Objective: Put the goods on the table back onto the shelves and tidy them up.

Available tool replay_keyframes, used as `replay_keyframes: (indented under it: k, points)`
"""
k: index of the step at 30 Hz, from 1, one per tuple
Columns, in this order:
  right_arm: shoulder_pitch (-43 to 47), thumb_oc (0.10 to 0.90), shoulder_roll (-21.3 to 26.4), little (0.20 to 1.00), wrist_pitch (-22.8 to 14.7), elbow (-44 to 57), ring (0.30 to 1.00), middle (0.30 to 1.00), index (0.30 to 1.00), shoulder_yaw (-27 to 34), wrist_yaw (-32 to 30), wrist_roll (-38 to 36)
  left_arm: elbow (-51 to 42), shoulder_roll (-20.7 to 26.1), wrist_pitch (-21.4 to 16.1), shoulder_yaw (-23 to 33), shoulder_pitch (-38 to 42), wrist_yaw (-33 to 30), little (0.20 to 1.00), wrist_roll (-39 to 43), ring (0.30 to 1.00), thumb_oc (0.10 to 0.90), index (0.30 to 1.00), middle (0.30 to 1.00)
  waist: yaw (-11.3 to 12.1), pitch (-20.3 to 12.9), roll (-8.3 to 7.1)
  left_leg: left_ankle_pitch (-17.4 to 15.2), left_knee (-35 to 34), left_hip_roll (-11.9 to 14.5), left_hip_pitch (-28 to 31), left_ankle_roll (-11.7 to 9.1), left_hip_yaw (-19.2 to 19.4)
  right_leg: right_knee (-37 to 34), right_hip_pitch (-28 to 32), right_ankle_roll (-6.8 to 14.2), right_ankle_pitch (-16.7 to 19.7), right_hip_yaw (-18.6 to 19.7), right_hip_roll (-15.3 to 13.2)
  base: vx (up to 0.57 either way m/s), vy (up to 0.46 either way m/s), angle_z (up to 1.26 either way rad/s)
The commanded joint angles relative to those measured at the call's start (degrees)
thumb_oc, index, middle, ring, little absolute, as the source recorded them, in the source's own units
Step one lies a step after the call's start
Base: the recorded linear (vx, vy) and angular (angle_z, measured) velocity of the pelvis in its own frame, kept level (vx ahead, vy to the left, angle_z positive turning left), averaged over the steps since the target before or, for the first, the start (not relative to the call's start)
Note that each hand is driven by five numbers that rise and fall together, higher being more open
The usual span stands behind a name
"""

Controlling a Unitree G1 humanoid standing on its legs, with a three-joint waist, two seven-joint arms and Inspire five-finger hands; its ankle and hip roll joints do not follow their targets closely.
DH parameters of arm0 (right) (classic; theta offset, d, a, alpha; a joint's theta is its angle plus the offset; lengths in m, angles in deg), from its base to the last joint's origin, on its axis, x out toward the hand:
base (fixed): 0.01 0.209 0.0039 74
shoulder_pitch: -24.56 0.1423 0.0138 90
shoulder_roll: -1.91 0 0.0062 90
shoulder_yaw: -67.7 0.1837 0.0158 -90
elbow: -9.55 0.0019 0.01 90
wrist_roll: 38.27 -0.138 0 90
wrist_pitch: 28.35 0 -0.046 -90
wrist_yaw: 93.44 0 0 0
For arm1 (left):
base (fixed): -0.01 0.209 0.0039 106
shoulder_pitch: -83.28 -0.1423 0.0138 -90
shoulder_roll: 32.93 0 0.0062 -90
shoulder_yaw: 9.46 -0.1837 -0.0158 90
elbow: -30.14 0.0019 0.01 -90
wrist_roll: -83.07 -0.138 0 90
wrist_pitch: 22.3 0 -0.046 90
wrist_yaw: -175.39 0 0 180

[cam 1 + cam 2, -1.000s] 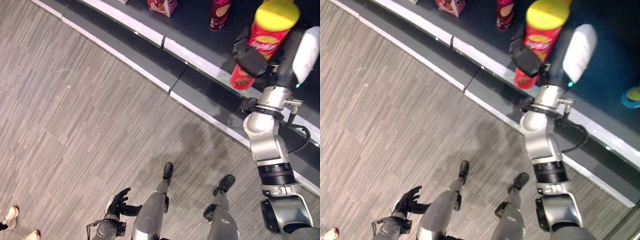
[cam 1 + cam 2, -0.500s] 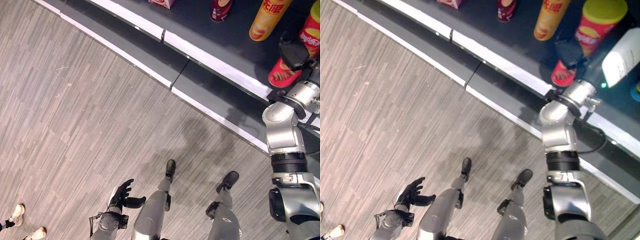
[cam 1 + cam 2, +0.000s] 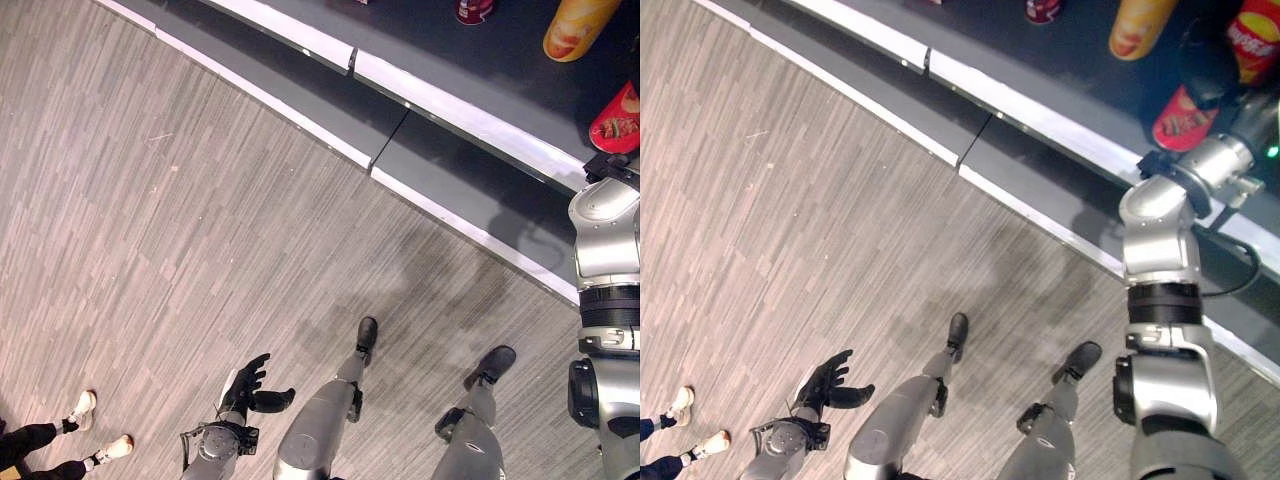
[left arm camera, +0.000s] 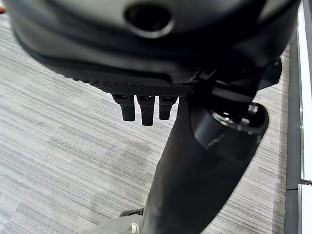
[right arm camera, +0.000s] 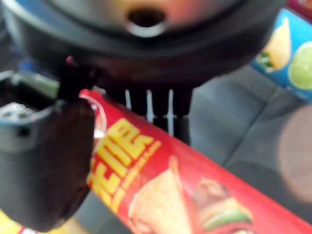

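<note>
Both eye views look steeply down from the head at the floor [image 3: 180, 200] and the shelf [image 3: 1040, 110] slanting across the top, the right eye taking in more of the right hand [image 3: 1210, 70] with its can [image 3: 1185, 110]. The left wrist view faces the floor past its hand [image 4: 141, 109]. The right wrist view sits very near the can.
</note>
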Motion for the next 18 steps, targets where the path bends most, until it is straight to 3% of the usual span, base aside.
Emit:
replay_keyframes:
  k: [1,5,10,18]
  points:
    - [5.70,0.400,9.57,0.300,-2.54,1.93,0.300,0.300,0.300,-2.70,-4.17,0.19,-0.37,5.15,-1.41,-4.56,-1.55,-1.30,0.900,-0.37,0.900,0.800,0.900,0.900,1.71,-3.49,0.76,-3.10,0.10,0.78,-3.18,-2.26,-2.84,5.83,2.83,6.59,-7.74,-0.66,-3.92,0.00,-0.003,0.12]
    - [6.15,0.400,11.95,0.300,-3.01,0.36,0.300,0.300,0.300,-2.35,-4.41,-1.47,-1.17,5.45,-1.82,-4.81,-1.40,-1.30,0.900,0.01,0.900,0.800,0.900,0.900,1.95,-4.30,1.26,-3.98,0.10,0.42,-3.22,-2.66,-3.62,5.61,3.45,7.07,-9.01,-0.50,-3.98,0.05,-0.020,0.04]
    - [6.93,0.400,15.91,0.300,-3.39,-0.79,0.300,0.300,0.300,-2.70,-4.44,-2.75,-1.41,5.66,-1.99,-5.37,-1.07,-1.25,0.900,-0.15,0.900,0.800,0.900,0.900,1.79,-4.36,2.17,-2.61,0.10,-0.27,-4.37,-2.63,-4.00,5.93,2.61,6.78,-8.09,-1.34,-4.30,-0.01,-0.005,0.10]
    - [8.66,0.400,19.76,0.300,-3.20,-2.42,0.300,0.300,0.300,-4.28,-4.28,-4.03,-2.00,6.29,-2.21,-5.58,-0.61,-0.96,0.900,0.14,0.900,0.800,0.900,0.900,0.83,-4.85,2.40,-2.10,0.10,-0.72,-5.67,-2.53,-4.80,5.54,0.99,6.41,-8.56,1.83,-3.76,0.00,-0.018,0.05]
